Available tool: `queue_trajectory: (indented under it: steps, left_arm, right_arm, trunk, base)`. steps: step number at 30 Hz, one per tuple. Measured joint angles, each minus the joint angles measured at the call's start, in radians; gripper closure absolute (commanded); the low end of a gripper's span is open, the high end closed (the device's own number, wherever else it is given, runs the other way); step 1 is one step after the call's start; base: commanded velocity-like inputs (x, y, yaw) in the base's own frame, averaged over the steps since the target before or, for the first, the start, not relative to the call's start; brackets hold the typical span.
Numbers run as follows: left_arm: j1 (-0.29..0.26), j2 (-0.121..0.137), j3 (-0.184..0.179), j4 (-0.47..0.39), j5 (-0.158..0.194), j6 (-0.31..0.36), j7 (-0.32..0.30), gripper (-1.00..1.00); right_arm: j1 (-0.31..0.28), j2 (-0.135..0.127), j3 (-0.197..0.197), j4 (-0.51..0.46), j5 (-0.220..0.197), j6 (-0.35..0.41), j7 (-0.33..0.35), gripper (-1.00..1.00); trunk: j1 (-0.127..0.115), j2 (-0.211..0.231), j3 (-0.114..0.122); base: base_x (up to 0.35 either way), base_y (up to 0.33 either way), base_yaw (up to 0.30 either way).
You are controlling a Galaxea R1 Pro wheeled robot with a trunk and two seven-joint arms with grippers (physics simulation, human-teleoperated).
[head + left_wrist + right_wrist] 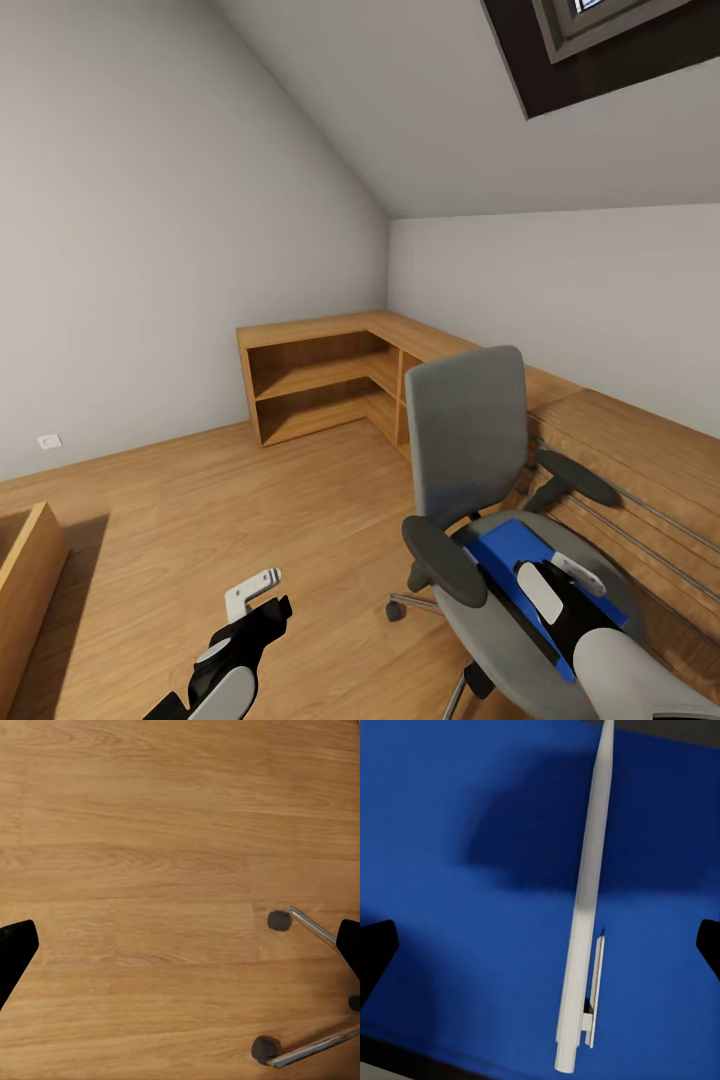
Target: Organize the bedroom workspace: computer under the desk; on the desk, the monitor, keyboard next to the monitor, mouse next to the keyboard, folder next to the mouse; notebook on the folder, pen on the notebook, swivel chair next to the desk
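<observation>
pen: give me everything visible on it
The pen is a slim silvery-white stick, plastic or metal by its look, tapering to a point at one end, with a flat clip along the other. It lies flat on the bright blue folder, casting a soft shadow. The right hand hangs open above it; nothing grips it.

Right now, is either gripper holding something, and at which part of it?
Nothing is held. The right gripper is open above the pen, which lies on the blue folder. The left gripper is open over the bare floor.

Blue folder [457, 945], silvery-white pen [585, 900] — grey swivel chair [470, 430]
</observation>
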Motion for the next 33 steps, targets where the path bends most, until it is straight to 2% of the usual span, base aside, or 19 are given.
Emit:
queue_trajectory:
  steps: [33]
  left_arm:
    - [0.0, -0.002, 0.0, 0.0, -0.003, 0.0, 0.002, -1.0]
  right_arm:
    - [0.0, -0.002, -0.007, -0.001, -0.004, 0.0, 0.004, -1.0]
  trunk:
    - [0.0, 0.0, 0.0]
  base:
    - [0.0, 0.0, 0.0]
